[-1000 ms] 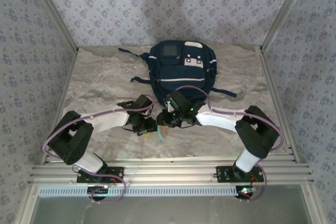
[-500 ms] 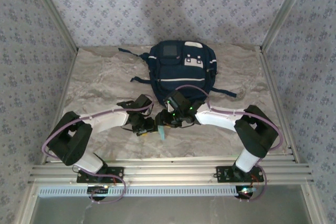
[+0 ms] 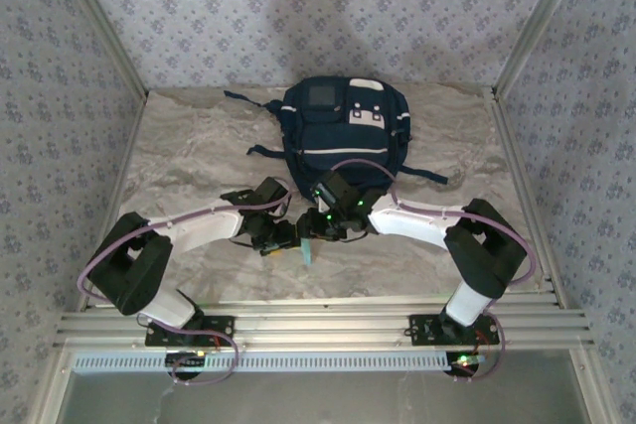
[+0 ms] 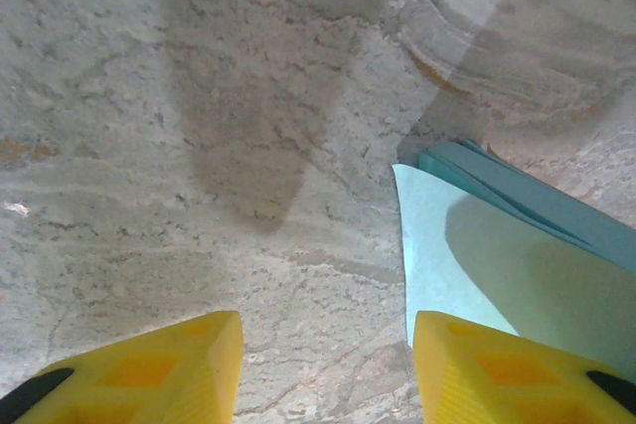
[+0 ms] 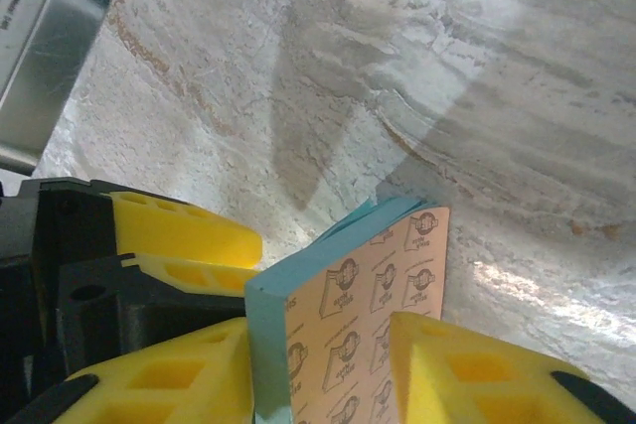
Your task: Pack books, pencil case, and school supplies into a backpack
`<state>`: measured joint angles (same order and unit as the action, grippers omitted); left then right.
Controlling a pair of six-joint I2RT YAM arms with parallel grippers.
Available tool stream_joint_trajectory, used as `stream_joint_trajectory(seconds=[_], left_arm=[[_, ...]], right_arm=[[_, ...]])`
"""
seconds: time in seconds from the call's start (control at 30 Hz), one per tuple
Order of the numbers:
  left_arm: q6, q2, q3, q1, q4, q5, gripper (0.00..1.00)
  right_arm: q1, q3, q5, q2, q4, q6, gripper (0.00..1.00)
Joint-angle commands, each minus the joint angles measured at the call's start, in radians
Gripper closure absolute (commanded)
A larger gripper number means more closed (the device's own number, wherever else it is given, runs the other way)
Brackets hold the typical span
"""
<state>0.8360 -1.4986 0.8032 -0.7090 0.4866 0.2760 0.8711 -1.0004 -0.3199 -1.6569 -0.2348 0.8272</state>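
Observation:
The navy backpack (image 3: 343, 131) lies at the back middle of the table. Just in front of it my two grippers meet. My right gripper (image 3: 316, 235) (image 5: 318, 374) is shut on the school supplies, a small light-blue pad (image 3: 307, 251) (image 5: 368, 285) held on edge with its printed peach backing toward the right finger. My left gripper (image 3: 281, 237) (image 4: 328, 364) stands open over bare table, its right finger next to the pad (image 4: 467, 255). Its yellow fingers (image 5: 179, 230) show left of the pad in the right wrist view. The books and pencil case are out of view.
Marble-patterned tabletop (image 3: 189, 156) spreads to the left and right of the backpack. Patterned walls close it in on three sides. Dark backpack straps (image 3: 422, 176) trail on the table near the right arm. An aluminium rail (image 3: 318, 325) runs along the near edge.
The right gripper has edged slightly left toward the left gripper, with the pad still between its fingers. The left gripper has stayed open in place.

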Motion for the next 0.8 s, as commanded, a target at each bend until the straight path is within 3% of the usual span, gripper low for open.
stream_joint_trajectory(seconds=[0.0, 0.13, 0.37, 0.5, 0.77], left_arm=[[-0.001, 0.057, 0.042, -0.011, -0.079, 0.043, 0.51], [-0.003, 0.069, 0.037, 0.001, -0.071, 0.035, 0.51], [-0.023, 0.107, 0.030, 0.046, -0.027, 0.011, 0.51], [-0.047, 0.151, 0.025, 0.103, 0.000, -0.009, 0.50], [-0.082, 0.152, 0.058, 0.170, 0.005, -0.017, 0.50]], right_arm=[[0.023, -0.018, 0.017, -0.029, -0.077, -0.031, 0.66], [0.022, -0.021, 0.021, -0.027, -0.093, -0.037, 0.78], [0.021, -0.025, 0.030, -0.027, -0.112, -0.045, 0.84], [0.013, -0.013, -0.005, -0.027, -0.080, -0.038, 1.00], [-0.063, 0.063, -0.079, 0.073, 0.012, -0.013, 1.00]])
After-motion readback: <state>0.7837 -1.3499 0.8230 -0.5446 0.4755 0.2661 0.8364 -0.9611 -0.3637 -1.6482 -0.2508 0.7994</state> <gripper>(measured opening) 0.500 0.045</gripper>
